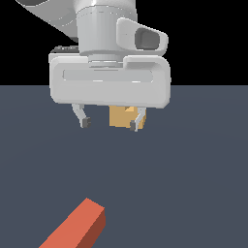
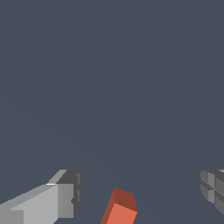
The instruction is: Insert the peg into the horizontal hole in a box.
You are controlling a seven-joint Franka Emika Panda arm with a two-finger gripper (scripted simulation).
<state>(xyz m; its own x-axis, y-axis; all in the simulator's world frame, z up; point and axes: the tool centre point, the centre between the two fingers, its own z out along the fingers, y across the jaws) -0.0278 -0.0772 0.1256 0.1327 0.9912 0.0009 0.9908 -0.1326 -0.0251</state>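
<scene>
The brick-red peg (image 1: 76,226) lies flat on the dark floor at the front of the exterior view, running off the lower edge; its grey end is out of view. In the wrist view only the peg's red end (image 2: 120,209) shows. My gripper (image 1: 110,123) hangs open well above the floor, farther back than the peg, with nothing between its fingers (image 1: 85,121). The tan box (image 1: 121,116) stands behind the gripper, mostly covered by the hand and one finger. The hole is partly hidden. In the wrist view both fingers (image 2: 65,197) stand wide apart around the peg's end.
The dark grey-blue floor (image 1: 193,184) stretches around everything. The large white hand body (image 1: 110,80) blocks most of the view toward the box.
</scene>
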